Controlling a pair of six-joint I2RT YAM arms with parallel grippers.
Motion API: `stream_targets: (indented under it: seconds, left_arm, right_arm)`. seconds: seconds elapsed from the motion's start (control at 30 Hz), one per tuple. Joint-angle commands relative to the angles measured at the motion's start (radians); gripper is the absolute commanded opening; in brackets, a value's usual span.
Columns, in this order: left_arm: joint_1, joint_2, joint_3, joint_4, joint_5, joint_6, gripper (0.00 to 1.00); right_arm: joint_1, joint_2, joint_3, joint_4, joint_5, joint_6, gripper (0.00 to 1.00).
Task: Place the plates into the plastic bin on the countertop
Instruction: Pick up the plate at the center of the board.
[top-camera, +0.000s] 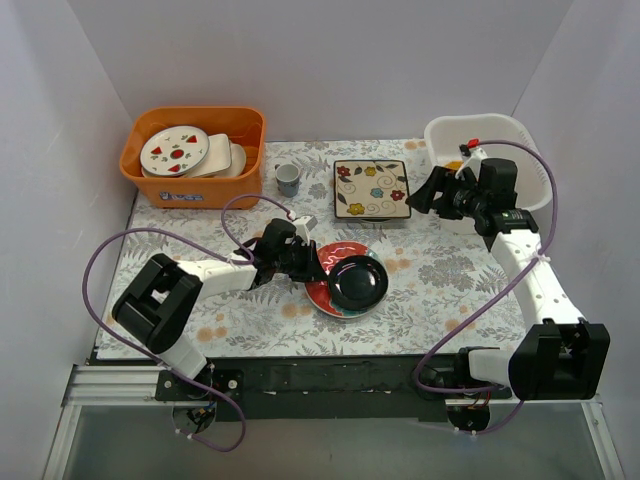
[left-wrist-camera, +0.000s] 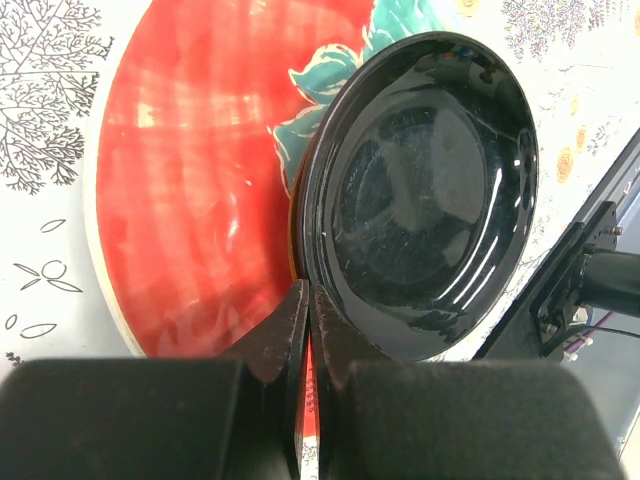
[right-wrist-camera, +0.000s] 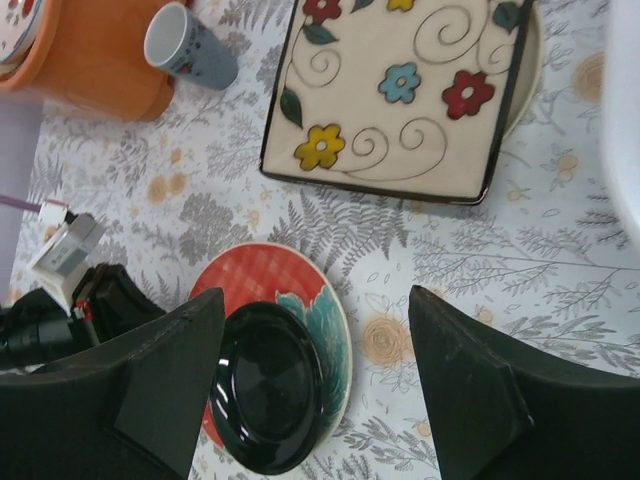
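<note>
A dark round plate (top-camera: 358, 282) (left-wrist-camera: 430, 180) (right-wrist-camera: 265, 385) rests on a red-and-teal round plate (top-camera: 318, 296) (left-wrist-camera: 190, 180) (right-wrist-camera: 262, 275) at mid countertop (top-camera: 440, 285). My left gripper (top-camera: 320, 268) (left-wrist-camera: 308, 300) is shut on the dark plate's near-left rim. A cream square floral plate (top-camera: 372, 188) (right-wrist-camera: 400, 90) lies behind them. The white plastic bin (top-camera: 470, 122) (right-wrist-camera: 628, 120) stands at the back right. My right gripper (top-camera: 428, 190) (right-wrist-camera: 315, 300) hovers open beside the bin, above the counter, with nothing between its fingers.
An orange bin (top-camera: 190, 187) at the back left holds white plates with red and green marks (top-camera: 173, 150). A small blue-grey cup (top-camera: 288, 178) (right-wrist-camera: 185, 45) stands between it and the floral plate. Purple cables loop over both arms.
</note>
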Motion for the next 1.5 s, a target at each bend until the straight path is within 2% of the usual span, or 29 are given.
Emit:
stream_targets:
  seconds: [0.0,0.3,0.43,0.63,0.87,1.23,1.27,1.4,1.47]
  left_arm:
    - [-0.004,0.023,0.011,0.021,0.007,0.005,0.0]
    - [-0.005,0.066,0.036,0.043,0.041,-0.005,0.0]
    - [-0.005,0.07,0.037,0.044,0.044,-0.005,0.0]
    - [-0.005,0.078,0.036,0.049,0.05,-0.009,0.0]
    - [-0.005,0.075,0.033,0.05,0.05,-0.011,0.0]
    - [-0.005,0.057,0.034,0.04,0.049,-0.008,0.0]
    - [-0.005,0.052,0.034,0.036,0.046,-0.006,0.0]
    - [-0.005,0.04,0.036,0.024,0.035,0.0,0.0]
    - [-0.005,0.035,0.036,0.021,0.033,0.0,0.0]
  right_arm:
    - [0.018,-0.027,-0.053,0.028,-0.141,-0.041,0.81]
    - [0.07,-0.01,-0.205,-0.052,-0.196,-0.072,0.77]
    - [0.078,-0.007,-0.264,-0.089,-0.192,-0.082,0.66]
    - [0.093,0.001,-0.323,-0.12,-0.195,-0.088,0.57]
    - [0.119,0.03,-0.346,-0.104,-0.21,-0.072,0.52]
    - [0.186,0.145,-0.327,-0.085,-0.129,-0.073,0.47]
    - [0.19,0.153,-0.326,-0.077,-0.129,-0.07,0.45]
    - [0.202,0.185,-0.289,-0.1,-0.098,-0.065,0.1]
    - [0.205,0.176,-0.277,-0.109,-0.083,-0.061,0.05]
